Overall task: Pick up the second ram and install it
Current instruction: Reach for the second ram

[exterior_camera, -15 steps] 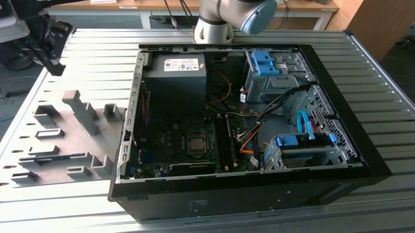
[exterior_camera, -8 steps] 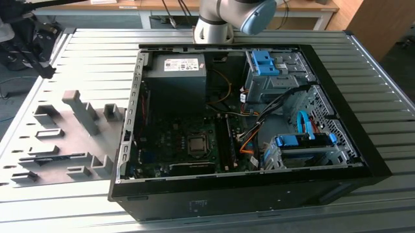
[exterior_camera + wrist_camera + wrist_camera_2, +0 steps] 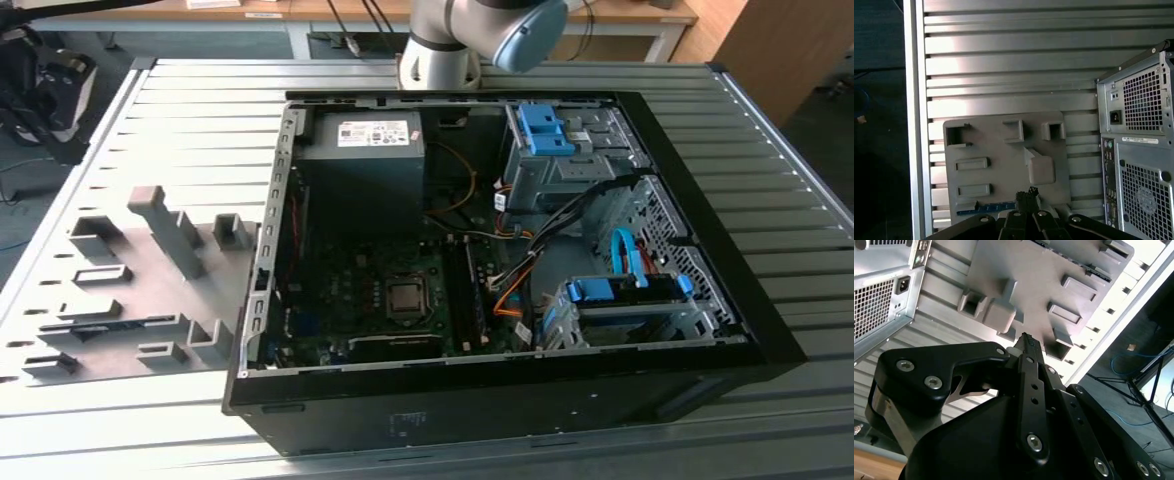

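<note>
Gray plastic fixture plate (image 3: 1004, 150) on the ribbed metal surface (image 3: 1004, 60) holds the second ram (image 3: 986, 207), a thin blue-edged strip whose long axis points toward the open black computer case (image 3: 1139, 150). The black claw (image 3: 1026, 192) hovers closed, seemingly empty, high above the plate.

Bright, diffuse light, from above judging by the shadows. The ribbed silver aluminium table (image 3: 1004, 55) glares in white bands in the first wrist view and washes out at its far edge in the second wrist view. On the gray plastic fixture plate (image 3: 154, 290), the blocks cast soft, short shadows. The open black computer case (image 3: 747, 330) is dim inside. My matte black gripper (image 3: 1024, 340) reads dark, with glints on its screw heads.
</note>
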